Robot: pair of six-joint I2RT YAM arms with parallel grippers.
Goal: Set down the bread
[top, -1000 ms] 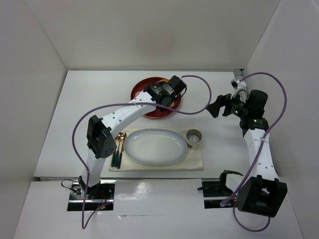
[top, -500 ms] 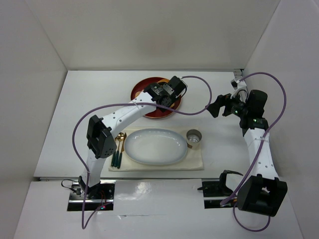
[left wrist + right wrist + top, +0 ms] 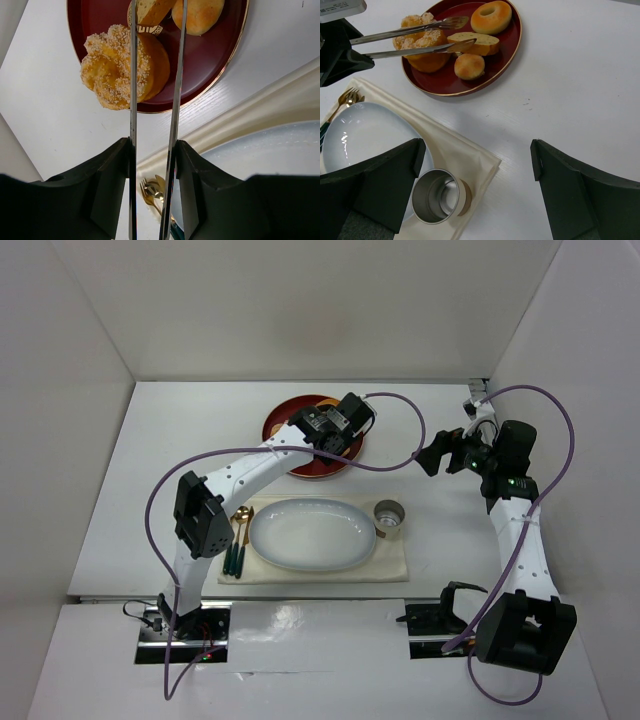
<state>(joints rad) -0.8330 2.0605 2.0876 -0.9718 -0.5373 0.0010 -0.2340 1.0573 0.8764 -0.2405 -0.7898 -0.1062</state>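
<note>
bread (image 3: 472, 42) sits between my tongs (image 3: 402, 34) on the red tray (image 3: 440, 80); left tool (image 3: 152, 147) clamps them, right tool (image 3: 477, 145) gapes empty.

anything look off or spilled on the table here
Nothing stands out. The bread and other pastries sit inside the red tray; the plate, cup and cutlery lie neatly on the napkin, and nothing is spilled.
</note>
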